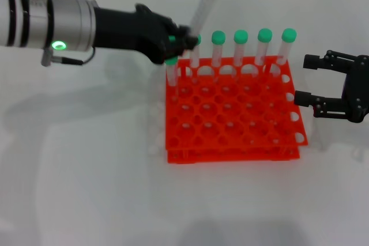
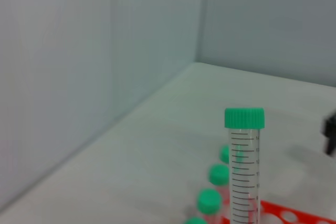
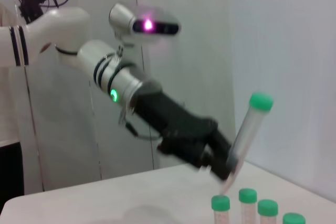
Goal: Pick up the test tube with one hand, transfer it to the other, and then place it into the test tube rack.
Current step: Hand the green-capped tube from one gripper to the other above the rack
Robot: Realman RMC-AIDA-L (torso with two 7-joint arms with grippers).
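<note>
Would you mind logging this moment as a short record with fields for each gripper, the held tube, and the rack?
left gripper: over the rack's far-left corner, shut on the test tube
test tube: lifted clear of the rack, tilted, green cap uppermost
right gripper: open, holding nothing, beside the rack's right edge
test tube rack: orange-red, on the white table
other tubes: green-capped, upright in the rack, most in the far row, one nearer at the left edge
handover: not yet done
</note>
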